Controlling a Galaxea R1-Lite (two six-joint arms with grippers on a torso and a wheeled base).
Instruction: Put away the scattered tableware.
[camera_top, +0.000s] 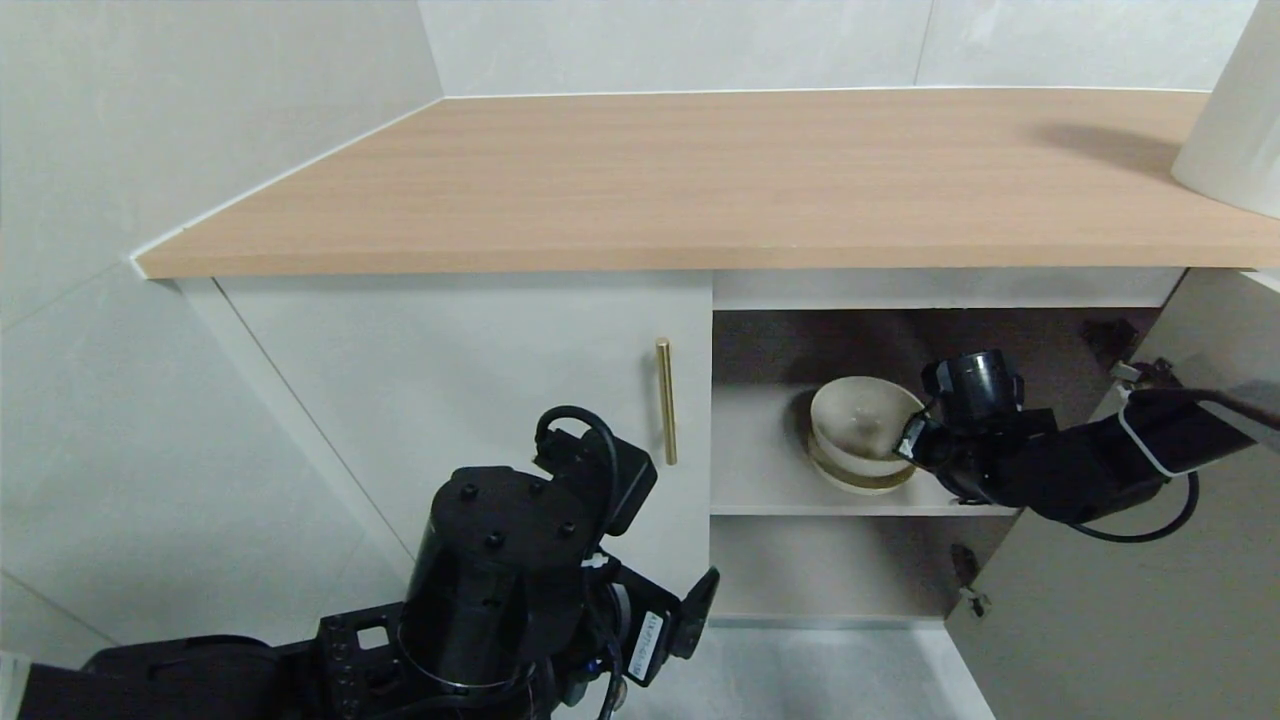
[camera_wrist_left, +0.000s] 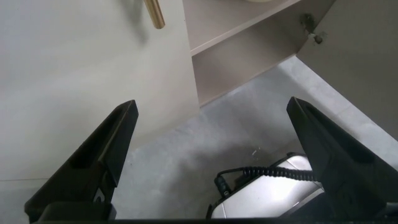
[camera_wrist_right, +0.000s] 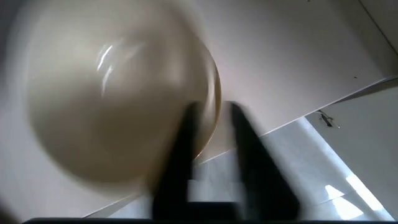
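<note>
A cream bowl (camera_top: 860, 420) sits tilted on the upper shelf (camera_top: 760, 480) of the open cabinet, on top of a shallower dish (camera_top: 862, 484) with a yellowish rim. My right gripper (camera_top: 907, 442) reaches into the cabinet from the right. Its two fingers (camera_wrist_right: 186, 134) straddle the rim of the bowl (camera_wrist_right: 106, 93), and it is opening. My left gripper (camera_top: 690, 610) hangs low in front of the closed left door. It is open, with grey floor and a white device with a coiled black cable between its fingers (camera_wrist_left: 106, 149).
A wooden countertop (camera_top: 700, 170) tops the cabinet, with a white cylinder (camera_top: 1235, 130) at its far right. The left door (camera_top: 480, 380) is closed and has a brass handle (camera_top: 665, 400). The right door (camera_top: 1130, 600) swings open toward me. A lower shelf (camera_top: 820, 570) lies beneath.
</note>
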